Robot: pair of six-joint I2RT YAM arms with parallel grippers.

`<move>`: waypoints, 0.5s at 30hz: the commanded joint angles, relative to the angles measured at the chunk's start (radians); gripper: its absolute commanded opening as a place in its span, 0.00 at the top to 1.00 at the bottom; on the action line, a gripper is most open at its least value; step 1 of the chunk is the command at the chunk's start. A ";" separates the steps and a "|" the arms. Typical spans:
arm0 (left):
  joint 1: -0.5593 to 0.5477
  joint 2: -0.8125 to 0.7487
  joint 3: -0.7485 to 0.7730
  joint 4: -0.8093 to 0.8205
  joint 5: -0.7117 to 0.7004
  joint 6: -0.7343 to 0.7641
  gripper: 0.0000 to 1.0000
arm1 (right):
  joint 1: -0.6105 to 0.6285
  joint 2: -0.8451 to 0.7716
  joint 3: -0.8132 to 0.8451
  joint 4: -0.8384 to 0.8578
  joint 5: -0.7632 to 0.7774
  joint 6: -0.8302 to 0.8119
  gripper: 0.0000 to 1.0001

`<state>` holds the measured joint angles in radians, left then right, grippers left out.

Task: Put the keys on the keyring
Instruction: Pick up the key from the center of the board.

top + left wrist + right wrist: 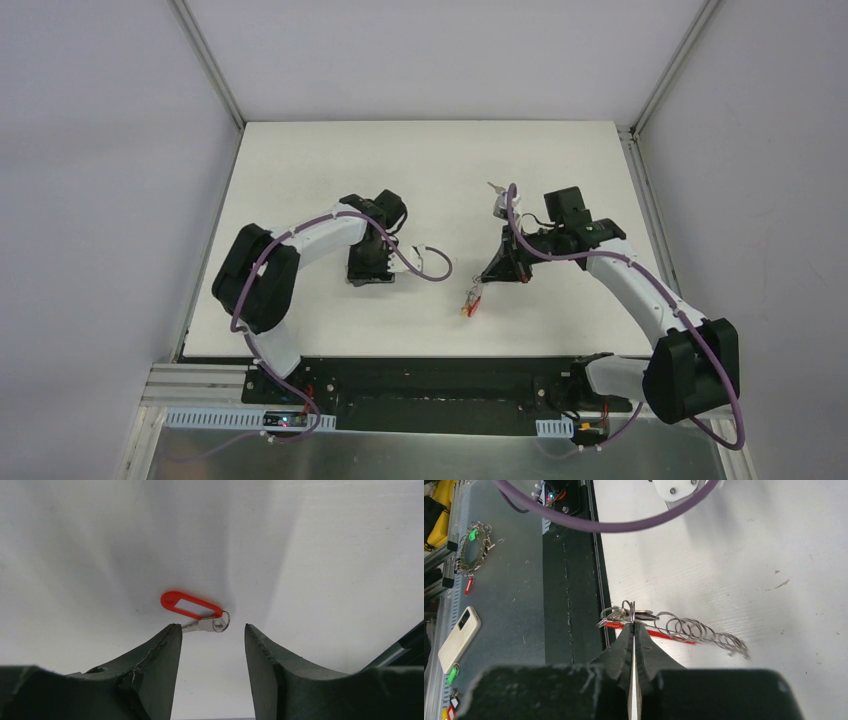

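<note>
Pickup step: the left claw (212, 630) hangs with jaws wide apart over a small silver key with an oval red plastic tag (191, 605), which lies flat on the white bench (420, 160). Meanwhile the right claw (634, 625) is clamped on the red-and-grey oval keyring (689, 630), held edge-on right of centre. Next, probably: descend, pinch the key's blade, carry it right to a clip. Around the bench are pale grey walls (90, 150) and aluminium frame posts (208, 62).

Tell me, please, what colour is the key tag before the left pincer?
The tag is red, best seen in the left wrist view.
</note>
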<state>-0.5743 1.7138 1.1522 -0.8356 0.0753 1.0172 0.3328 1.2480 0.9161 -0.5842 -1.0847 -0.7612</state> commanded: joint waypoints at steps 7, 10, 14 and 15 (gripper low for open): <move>-0.074 0.065 -0.008 0.000 -0.142 0.125 0.59 | -0.016 0.020 0.023 -0.041 -0.050 -0.038 1.00; -0.095 0.075 -0.015 -0.001 -0.169 0.127 0.65 | -0.017 0.022 0.024 -0.045 -0.053 -0.040 1.00; -0.109 0.078 -0.012 -0.023 -0.180 0.120 0.65 | -0.019 0.024 0.026 -0.052 -0.055 -0.045 1.00; -0.110 0.077 -0.011 -0.030 -0.179 0.118 0.65 | -0.021 0.024 0.025 -0.055 -0.056 -0.046 1.00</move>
<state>-0.6693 1.7824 1.1458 -0.8165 -0.0708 1.1160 0.3202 1.2720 0.9161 -0.6186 -1.0878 -0.7799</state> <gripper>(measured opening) 0.346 0.005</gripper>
